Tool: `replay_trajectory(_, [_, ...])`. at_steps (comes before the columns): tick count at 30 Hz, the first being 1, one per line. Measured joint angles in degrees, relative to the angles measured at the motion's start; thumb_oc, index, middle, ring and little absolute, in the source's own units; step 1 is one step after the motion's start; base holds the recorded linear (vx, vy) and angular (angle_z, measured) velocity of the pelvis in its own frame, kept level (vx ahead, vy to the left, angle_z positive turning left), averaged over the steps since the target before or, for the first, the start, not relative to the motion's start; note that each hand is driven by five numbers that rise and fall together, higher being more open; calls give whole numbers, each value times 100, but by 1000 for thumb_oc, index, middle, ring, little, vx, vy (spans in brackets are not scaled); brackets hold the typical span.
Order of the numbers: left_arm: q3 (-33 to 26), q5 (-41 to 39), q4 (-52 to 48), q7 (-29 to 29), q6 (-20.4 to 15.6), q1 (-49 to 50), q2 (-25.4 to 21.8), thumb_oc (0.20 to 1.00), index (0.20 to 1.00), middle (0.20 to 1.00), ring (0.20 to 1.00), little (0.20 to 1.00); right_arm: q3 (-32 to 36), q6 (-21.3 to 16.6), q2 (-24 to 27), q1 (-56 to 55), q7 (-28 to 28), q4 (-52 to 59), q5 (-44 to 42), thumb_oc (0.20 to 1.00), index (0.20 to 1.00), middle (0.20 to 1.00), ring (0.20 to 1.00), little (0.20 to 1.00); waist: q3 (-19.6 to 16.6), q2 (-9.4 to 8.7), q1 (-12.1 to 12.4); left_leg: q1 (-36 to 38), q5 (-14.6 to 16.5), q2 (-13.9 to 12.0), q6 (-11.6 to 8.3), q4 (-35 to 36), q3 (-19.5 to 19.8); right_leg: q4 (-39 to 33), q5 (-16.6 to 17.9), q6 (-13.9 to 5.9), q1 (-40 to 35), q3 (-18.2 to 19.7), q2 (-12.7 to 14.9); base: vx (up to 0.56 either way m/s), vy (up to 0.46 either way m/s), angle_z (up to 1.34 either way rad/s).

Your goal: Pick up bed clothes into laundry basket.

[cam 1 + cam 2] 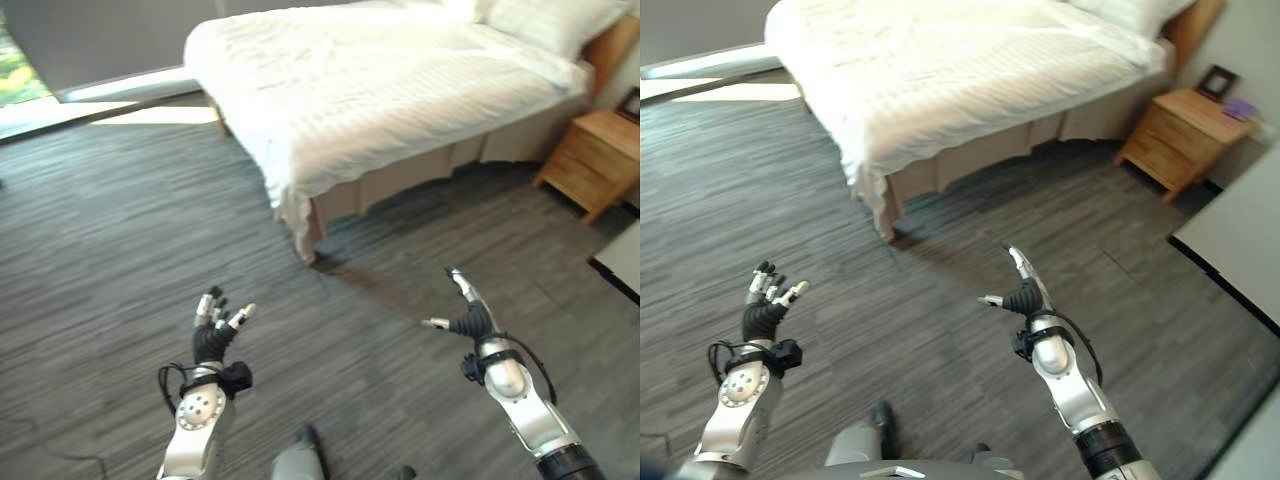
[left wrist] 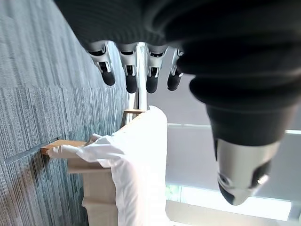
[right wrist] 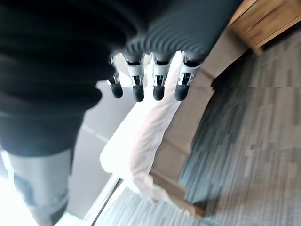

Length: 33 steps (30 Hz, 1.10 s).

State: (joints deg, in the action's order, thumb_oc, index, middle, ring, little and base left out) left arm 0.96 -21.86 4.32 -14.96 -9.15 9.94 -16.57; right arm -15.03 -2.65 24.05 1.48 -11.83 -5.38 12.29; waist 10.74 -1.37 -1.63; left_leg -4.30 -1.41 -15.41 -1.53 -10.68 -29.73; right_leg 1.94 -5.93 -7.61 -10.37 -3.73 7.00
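Observation:
A bed [image 1: 400, 90] covered by a white sheet [image 1: 950, 70] stands ahead, across the grey floor, with pillows [image 1: 550, 20] at its far right end. The sheet hangs over the near corner [image 1: 295, 215]. My left hand [image 1: 215, 325] is raised low on the left, fingers relaxed and empty. Over on the right, my right hand [image 1: 468, 310] is held up with straight fingers, holding nothing. Both hands are well short of the bed. In the wrist views the bed [image 2: 136, 160] and its hanging sheet [image 3: 141, 141] lie past the fingers [image 2: 131, 75].
A wooden nightstand [image 1: 595, 160] stands right of the bed, with a small frame [image 1: 1218, 80] on it. A white surface edge [image 1: 1240, 240] runs along the right side. A window [image 1: 20, 70] is at the far left. Grey plank floor [image 1: 120, 250] lies between me and the bed.

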Motion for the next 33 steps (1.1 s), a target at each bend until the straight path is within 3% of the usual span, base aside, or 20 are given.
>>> replay_trajectory(1, [85,-1,-31,18,8,13,51,1000,1000,1000,1000,1000,33,11,24,-22,3,5,-14,1000,1000,1000,1000,1000,1,-87,28,71,-90,262,82,175,-13,220,-120,-137,126,78,259,-136,-137,61])
replay_trajectory(3, [93,6,-83,98,7,77,9,1000,1000,1000,1000,1000,43,-4,-13,-7,63,68,-144,1000,1000,1000,1000,1000,9,-102,148,92,-181,508,164,308,-1,187,-164,-90,187,43,372,-124,-89,36])
replay_trajectory(5, [100,16,-94,215,-5,54,2,1000,1000,1000,1000,1000,119,-32,-13,-114,119,66,-228,1000,1000,1000,1000,1000,-120,-152,-67,114,-294,860,153,929,64,-138,-108,-33,-36,-439,516,38,82,97])
replay_trajectory(6, [84,21,-87,248,-7,93,-37,1000,1000,1000,1000,1000,160,-31,-92,-129,152,70,-236,1000,1000,1000,1000,1000,-188,-249,-78,118,-239,958,121,994,-174,-298,12,-86,-51,-583,659,65,108,64])
replay_trajectory(7, [94,26,-40,291,5,121,-72,1000,1000,1000,1000,1000,257,-36,-154,-123,180,142,-276,1000,1000,1000,1000,1000,-203,-312,-117,110,-132,970,203,837,-312,-398,104,-309,-145,-714,807,17,66,60])
replay_trajectory(8, [161,39,35,370,62,130,-18,1000,1000,1000,1000,1000,384,-50,-110,-204,208,221,-333,1000,1000,1000,1000,1000,-232,-185,-216,64,-221,934,345,709,-285,-359,130,-412,-324,-861,750,23,48,64])
replay_trajectory(11, [252,64,87,423,94,150,-43,1000,1000,1000,1000,1000,437,-57,-273,-322,216,248,-373,1000,1000,1000,1000,1000,-460,-228,-282,154,-320,1113,301,1095,-106,-379,151,-308,-319,-1052,784,50,29,33])
replay_trajectory(16, [360,297,85,515,94,165,-173,1000,1000,1000,1000,1000,439,-120,-264,-317,233,283,-380,1000,1000,1000,1000,1000,-602,-161,-285,233,-623,1063,198,1641,-114,-649,275,-254,-297,-1075,524,1,32,7])
replay_trajectory(17, [370,298,99,523,95,164,-169,1000,1000,1000,1000,1000,440,-122,-270,-351,233,285,-389,1000,1000,1000,1000,1000,-602,-268,-286,257,-518,1071,46,1596,-219,-694,311,-248,-282,-1138,645,-4,33,-15])
replay_trajectory(18, [374,298,105,528,101,163,-171,1000,1000,1000,1000,1000,443,-124,-284,-374,237,300,-400,1000,1000,1000,1000,1000,-569,-360,-233,136,-382,971,267,827,-144,-677,358,-258,-310,-1199,775,-7,29,-28])
replay_trajectory(19, [392,298,99,534,101,184,-166,1000,1000,1000,1000,1000,441,-129,-253,-409,239,347,-441,1000,1000,1000,1000,1000,-580,-338,-222,98,-194,845,236,376,-81,-683,359,-257,-349,-1177,759,-6,39,-24])
replay_trajectory(20, [417,299,100,556,99,228,-169,1000,1000,1000,1000,1000,436,-140,-212,-431,238,396,-489,1000,1000,1000,1000,1000,-646,-225,-269,98,61,801,162,352,46,-660,342,-302,-416,-1142,656,-3,37,-12])
replay_trajectory(21, [416,299,54,582,96,235,-172,1000,1000,1000,1000,1000,432,-147,-219,-460,239,448,-561,1000,1000,1000,1000,1000,-700,-193,-297,231,-45,863,161,576,50,-610,404,-312,-389,-1128,676,-6,67,-3])
replay_trajectory(25, [532,299,-63,640,102,186,-196,1000,1000,1000,1000,1000,368,-168,-259,-482,252,453,-568,1000,1000,1000,1000,1000,-681,-387,-296,460,-518,952,209,1377,63,-403,416,-330,-251,-1177,564,2,76,7])
replay_trajectory(29, [603,299,-145,644,100,158,-192,1000,1000,1000,1000,1000,315,-177,-270,-488,274,456,-567,1000,1000,1000,1000,1000,-657,-407,-258,538,-638,989,203,1636,73,-275,358,-335,-197,-1227,559,-47,125,5])
replay_trajectory(31, [656,300,-115,641,102,73,-198,1000,1000,1000,1000,1000,317,-175,-295,-511,288,442,-560,1000,1000,1000,1000,1000,-519,-421,-277,440,-589,970,162,1639,63,239,349,-355,38,-1390,591,-51,129,30])
replay_trajectory(32, [732,300,-59,637,108,-28,-197,1000,1000,1000,1000,1000,306,-168,-345,-513,303,431,-555,1000,1000,1000,1000,1000,-399,-410,-285,437,-380,953,156,1572,19,912,344,-360,358,-1415,736,-46,97,38])
replay_trajectory(33, [778,304,3,623,105,-139,-210,1000,1000,1000,1000,1000,240,-168,-400,-490,305,432,-551,1000,1000,1000,1000,1000,-272,-475,-324,352,-200,917,444,987,26,1548,252,-442,618,-1245,871,8,37,48])
